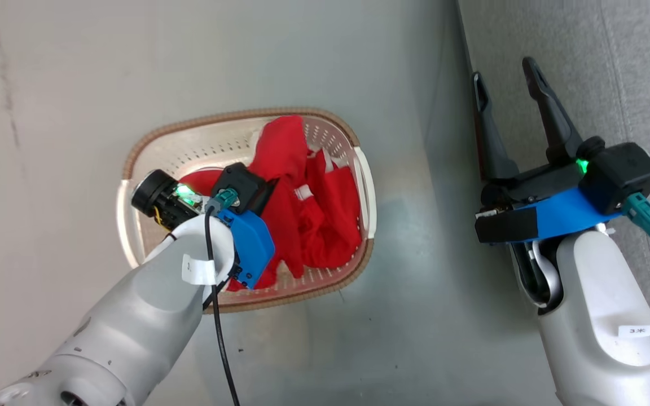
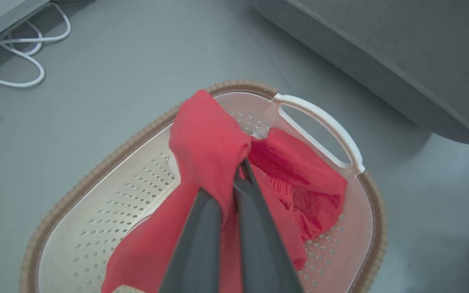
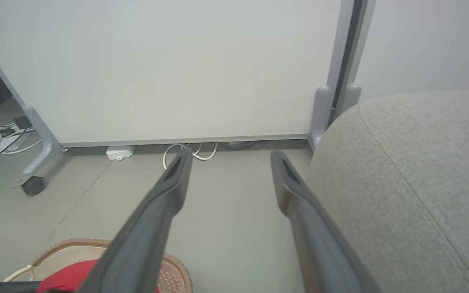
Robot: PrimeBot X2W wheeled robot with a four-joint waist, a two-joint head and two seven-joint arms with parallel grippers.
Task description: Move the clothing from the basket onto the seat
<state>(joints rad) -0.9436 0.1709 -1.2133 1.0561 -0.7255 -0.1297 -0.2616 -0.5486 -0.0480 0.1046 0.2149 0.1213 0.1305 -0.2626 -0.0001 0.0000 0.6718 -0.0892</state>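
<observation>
The cream basket (image 1: 133, 158) with a brown rim stands on the grey floor and holds the red clothing (image 1: 325, 214). My left arm reaches down into it. In the left wrist view my left gripper (image 2: 240, 173) is shut on a raised fold of the red clothing (image 2: 206, 134), while more red fabric (image 2: 312, 183) lies against the basket's wall (image 2: 108, 211) near the white handle (image 2: 320, 122). My right gripper (image 1: 504, 73) hovers open and holds nothing, at the edge of the grey seat (image 1: 629, 67). The right wrist view has the right gripper (image 3: 230, 158) beside the seat (image 3: 401, 183).
A white panel on castors (image 3: 177, 69) stands beyond the floor ahead of my right gripper, with white cables (image 3: 189, 152) at its foot. A looped white cable (image 2: 18, 61) lies on the floor past the basket. Bare floor (image 1: 426, 254) separates basket and seat.
</observation>
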